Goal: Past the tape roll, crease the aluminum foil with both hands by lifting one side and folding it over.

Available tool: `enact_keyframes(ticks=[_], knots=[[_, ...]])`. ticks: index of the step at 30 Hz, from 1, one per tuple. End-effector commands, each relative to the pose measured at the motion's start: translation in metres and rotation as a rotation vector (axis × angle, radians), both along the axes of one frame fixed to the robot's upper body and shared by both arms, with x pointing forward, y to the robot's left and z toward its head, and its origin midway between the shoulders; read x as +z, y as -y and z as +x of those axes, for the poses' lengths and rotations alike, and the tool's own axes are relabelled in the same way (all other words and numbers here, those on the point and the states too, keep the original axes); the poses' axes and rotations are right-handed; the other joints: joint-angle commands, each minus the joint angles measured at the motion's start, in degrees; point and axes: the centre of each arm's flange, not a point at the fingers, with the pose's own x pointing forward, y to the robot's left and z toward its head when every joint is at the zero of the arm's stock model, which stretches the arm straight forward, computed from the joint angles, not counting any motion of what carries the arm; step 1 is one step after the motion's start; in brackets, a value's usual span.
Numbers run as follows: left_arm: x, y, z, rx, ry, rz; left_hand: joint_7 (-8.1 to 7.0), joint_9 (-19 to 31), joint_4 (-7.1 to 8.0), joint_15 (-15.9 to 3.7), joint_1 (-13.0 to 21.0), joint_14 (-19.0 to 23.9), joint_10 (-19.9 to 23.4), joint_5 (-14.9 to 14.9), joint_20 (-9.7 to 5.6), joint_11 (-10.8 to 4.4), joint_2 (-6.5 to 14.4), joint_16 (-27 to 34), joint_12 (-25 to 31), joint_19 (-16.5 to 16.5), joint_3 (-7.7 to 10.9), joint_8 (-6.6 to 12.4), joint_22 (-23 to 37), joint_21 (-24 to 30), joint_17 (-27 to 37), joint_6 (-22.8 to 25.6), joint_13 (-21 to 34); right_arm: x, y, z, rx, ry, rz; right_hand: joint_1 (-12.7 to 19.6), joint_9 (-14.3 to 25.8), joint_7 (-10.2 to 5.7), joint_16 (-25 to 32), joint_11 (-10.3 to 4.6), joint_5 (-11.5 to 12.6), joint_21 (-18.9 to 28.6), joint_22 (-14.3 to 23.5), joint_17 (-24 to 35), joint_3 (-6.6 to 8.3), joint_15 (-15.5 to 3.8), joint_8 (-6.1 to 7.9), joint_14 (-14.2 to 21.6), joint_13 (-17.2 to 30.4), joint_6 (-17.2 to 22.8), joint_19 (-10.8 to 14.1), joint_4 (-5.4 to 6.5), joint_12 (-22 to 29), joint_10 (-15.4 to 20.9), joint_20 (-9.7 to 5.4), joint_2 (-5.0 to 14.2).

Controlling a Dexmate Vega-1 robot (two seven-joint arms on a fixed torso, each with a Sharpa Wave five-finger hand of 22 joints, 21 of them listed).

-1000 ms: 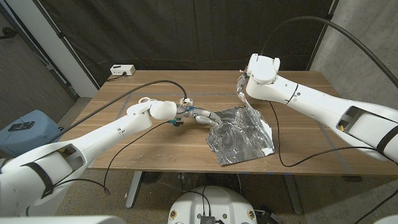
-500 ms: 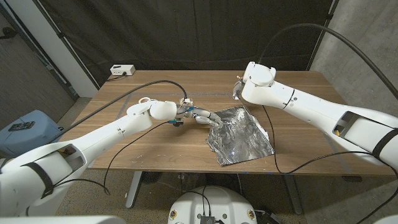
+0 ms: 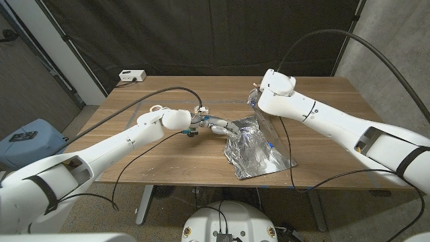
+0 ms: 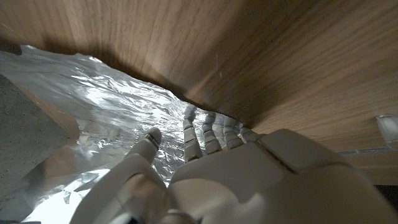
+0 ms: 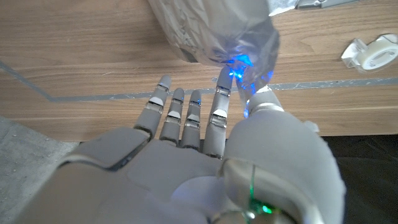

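The right hand (image 5: 211, 162) is pinching a raised corner of the aluminum foil (image 3: 259, 151) between thumb and a finger, the other fingers (image 5: 166, 109) reaching out straight and close together beside it; in the head view this hand (image 3: 255, 96) is sitting above the sheet's far edge, toward the table's (image 3: 161, 158) far right. The left hand (image 3: 216, 126) is reaching onto the foil's left edge, its fingers (image 4: 194, 134) lying side by side on the crinkled surface; whether they are gripping or only pressing I cannot tell. The foil is lying right of the table's middle, near the front edge, its far side lifted. It looks light, thin and limp; likely to crumple, tear at a hard pinch, and slip under smooth fingertips; best taken at the lifted corner while the other edge is pinned. The tape roll (image 5: 373, 53) is resting on the wood well apart from the sheet.
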Motion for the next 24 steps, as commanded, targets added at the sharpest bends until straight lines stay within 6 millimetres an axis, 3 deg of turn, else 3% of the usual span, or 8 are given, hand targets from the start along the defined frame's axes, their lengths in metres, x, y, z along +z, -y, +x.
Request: enact_keyframes(ticks=[1, 5, 14, 18, 24], knots=[[-0.005, 0.0, -0.001, -0.002, -0.006, 0.005, 0.12, 0.1, -0.32, 0.27, 0.7, 0.4, 0.8, -0.1, 0.06, 0.14, 0.1, 0.3, 0.6, 0.3, 0.27, 0.49, 0.2, 0.5, 0.2, 0.6, 0.3, 0.003, -0.015, -0.008, 0.11, -0.024, 0.052, -2.8, -0.2, 1.96, -0.9, 1.52, 0.1, -0.3, 0.1, 0.3, -1.59, 1.34, -2.24, -0.9, 0.2, -3.3, -1.0, 0.84, -0.3, -1.1, 0.29, -0.77], [-0.005, 0.0, -0.001, -0.001, -0.004, 0.003, 0.0, 0.1, -0.41, 0.3, 0.7, 0.5, 0.8, -0.1, 0.08, 0.22, 0.1, 0.3, 0.6, 0.3, 0.31, 0.51, 0.2, 0.5, 0.2, 0.7, 0.3, 0.004, -0.021, -0.009, 0.143, -0.031, 0.06, -5.4, -0.4, 3.23, -1.5, 2.6, 0.5, -0.3, 0.2, 0.4, -3.06, 2.24, -4.15, -1.9, 0.3, -5.8, -2.0, 1.89, -0.4, -2.6, 0.26, -1.33], [-0.007, -0.001, -0.002, 0.002, -0.008, -0.003, 0.04, 0.1, -0.56, 0.25, 0.8, 0.6, 0.8, -0.1, 0.13, 0.31, 0.1, 0.3, 0.7, 0.3, 0.39, 0.51, 0.2, 0.5, 0.2, 0.7, 0.3, -0.006, -0.031, -0.011, 0.194, -0.046, 0.095, -6.4, -0.4, 3.26, -1.7, 3.17, 1.1, -0.2, 0.2, 0.5, -3.57, 2.46, -4.96, -2.1, 0.3, -6.0, -2.5, 2.32, -0.2, -3.1, 0.25, -0.75], [-0.008, -0.001, -0.003, 0.003, -0.011, -0.001, 0.05, 0.2, -0.65, 0.26, 0.8, 0.6, 0.7, -0.1, 0.16, 0.15, 0.1, 0.3, 0.6, 0.3, 0.43, 0.5, 0.2, 0.4, 0.2, 0.7, 0.3, -0.012, -0.03, -0.011, 0.206, -0.045, 0.127, -8.0, -0.2, 3.2, -1.7, 3.2, 1.2, 0.0, 0.2, 0.7, -4.04, 2.5, -6.04, -2.1, 0.3, -7.7, -2.3, 3.16, -0.1, -3.3, 0.25, 0.19], [-0.009, -0.002, -0.004, 0.007, -0.012, 0.008, -0.04, 0.2, -0.78, 0.37, 0.9, 0.7, 0.6, -0.1, 0.15, 0.36, 0.1, 0.3, 0.6, 0.4, 0.49, 0.49, 0.2, 0.4, 0.2, 0.6, 0.3, -0.019, -0.025, -0.013, 0.222, -0.044, 0.187, -10.4, 0.1, 2.88, -1.8, 3.28, 1.4, 0.2, 0.3, 0.9, -4.9, 2.35, -6.54, -2.2, 0.3, -8.4, -2.0, 4.52, -0.2, -4.1, 0.27, 0.94]])
